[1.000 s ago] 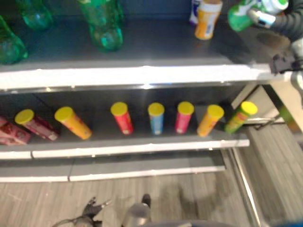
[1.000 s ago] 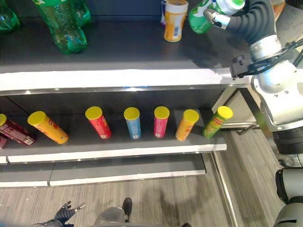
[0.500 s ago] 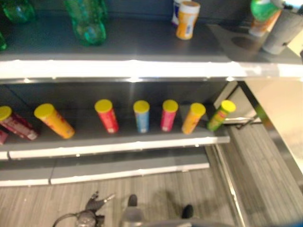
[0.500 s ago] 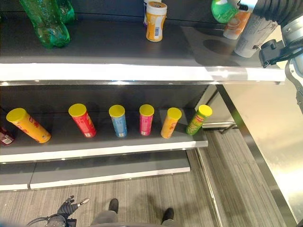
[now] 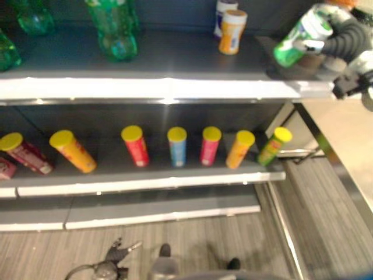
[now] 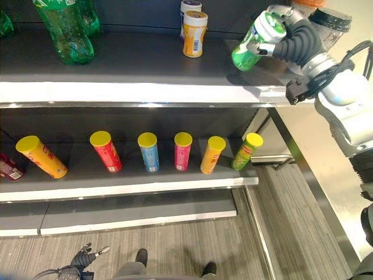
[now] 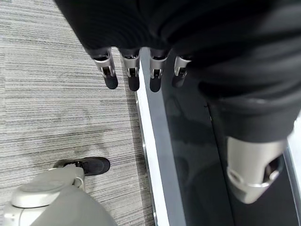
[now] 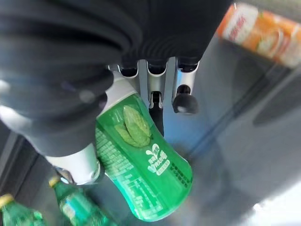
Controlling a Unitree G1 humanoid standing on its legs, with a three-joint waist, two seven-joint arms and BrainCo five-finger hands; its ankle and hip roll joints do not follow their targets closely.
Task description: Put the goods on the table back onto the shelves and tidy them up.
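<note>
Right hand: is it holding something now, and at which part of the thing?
Yes. The right hand holds the green bottle tilted above the top shelf, fingers and thumb closed around its upper body near the cap end.

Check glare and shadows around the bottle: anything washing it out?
Right eye view: a bright glare strip runs along the top shelf's front edge; the bottle in the right hand is evenly lit and throws a dark shadow on the shelf below it. Left eye view: the same strip. Right wrist view: label clear, with a pale glare patch on the shelf beside it.
</note>
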